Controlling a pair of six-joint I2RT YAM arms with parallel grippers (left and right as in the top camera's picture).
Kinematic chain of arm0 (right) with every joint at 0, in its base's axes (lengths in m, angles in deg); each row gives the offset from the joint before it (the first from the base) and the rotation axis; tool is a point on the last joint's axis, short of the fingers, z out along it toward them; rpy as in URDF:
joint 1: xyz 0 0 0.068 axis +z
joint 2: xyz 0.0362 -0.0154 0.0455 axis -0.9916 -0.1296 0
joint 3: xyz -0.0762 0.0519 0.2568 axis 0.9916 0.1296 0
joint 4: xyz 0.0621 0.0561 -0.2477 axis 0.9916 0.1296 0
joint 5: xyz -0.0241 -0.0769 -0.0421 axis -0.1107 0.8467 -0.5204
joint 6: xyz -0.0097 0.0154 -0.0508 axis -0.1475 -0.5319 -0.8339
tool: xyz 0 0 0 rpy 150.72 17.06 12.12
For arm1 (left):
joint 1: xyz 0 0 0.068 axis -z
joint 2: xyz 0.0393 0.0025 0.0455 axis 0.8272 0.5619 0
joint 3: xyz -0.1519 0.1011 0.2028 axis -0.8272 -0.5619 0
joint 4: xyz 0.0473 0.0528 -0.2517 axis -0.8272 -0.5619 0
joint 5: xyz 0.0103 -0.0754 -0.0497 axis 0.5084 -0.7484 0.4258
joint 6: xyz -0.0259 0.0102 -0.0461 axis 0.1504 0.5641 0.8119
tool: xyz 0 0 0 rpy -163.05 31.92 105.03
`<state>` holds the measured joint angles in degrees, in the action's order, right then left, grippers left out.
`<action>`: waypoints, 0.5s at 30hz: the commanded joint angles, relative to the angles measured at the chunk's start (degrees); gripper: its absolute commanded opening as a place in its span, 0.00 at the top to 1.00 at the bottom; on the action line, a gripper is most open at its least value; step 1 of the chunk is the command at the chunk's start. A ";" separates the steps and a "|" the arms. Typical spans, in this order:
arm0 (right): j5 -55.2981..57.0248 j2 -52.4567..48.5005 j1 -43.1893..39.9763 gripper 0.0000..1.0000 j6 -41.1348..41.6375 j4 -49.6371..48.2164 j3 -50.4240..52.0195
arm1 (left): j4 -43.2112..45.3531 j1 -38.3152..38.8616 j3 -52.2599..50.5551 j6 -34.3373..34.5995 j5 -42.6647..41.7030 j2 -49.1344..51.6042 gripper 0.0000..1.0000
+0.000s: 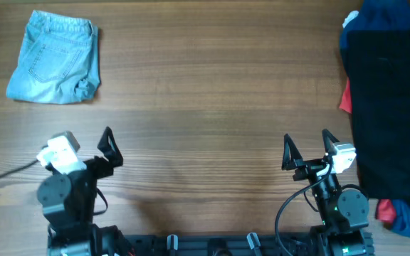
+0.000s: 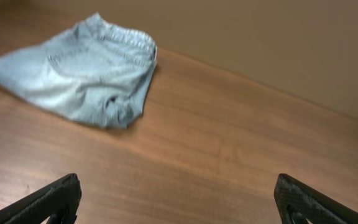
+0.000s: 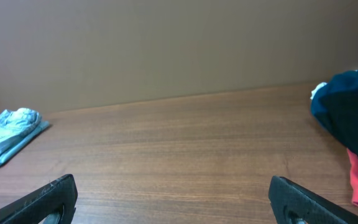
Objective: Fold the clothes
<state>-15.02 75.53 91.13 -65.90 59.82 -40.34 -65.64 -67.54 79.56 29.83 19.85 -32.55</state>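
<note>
The light blue denim shorts (image 1: 54,58) lie folded in a compact bundle at the far left of the wooden table, waistband toward the far edge. They also show in the left wrist view (image 2: 79,68) and, small, at the left of the right wrist view (image 3: 8,137). My left gripper (image 1: 84,146) is open and empty near the front edge, well short of the shorts; its fingers frame bare wood in the left wrist view (image 2: 176,199). My right gripper (image 1: 308,149) is open and empty at the front right, also over bare wood (image 3: 173,199).
A pile of black, dark blue and red clothes (image 1: 390,107) covers the right edge of the table, just right of my right arm, and shows in the right wrist view (image 3: 353,112). Bare wooden table (image 1: 205,92) lies between the shorts and the pile.
</note>
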 commanded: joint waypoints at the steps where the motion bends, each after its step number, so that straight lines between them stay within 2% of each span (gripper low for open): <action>1: -0.87 0.44 0.17 0.00 -0.92 -0.15 0.17 | 1.79 0.15 -7.04 5.35 -1.81 -8.04 0.00; 8: -0.90 0.44 0.17 0.01 -0.92 -0.15 0.17 | 7.04 0.15 -15.91 5.44 -2.21 -16.81 0.00; 15: -0.90 0.44 0.17 0.00 -0.92 -0.15 0.17 | 15.54 0.17 -19.80 5.44 -2.21 -17.49 0.00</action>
<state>-15.02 75.57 91.13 -65.94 59.79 -40.34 -52.28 -67.54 61.50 34.77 18.56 -49.40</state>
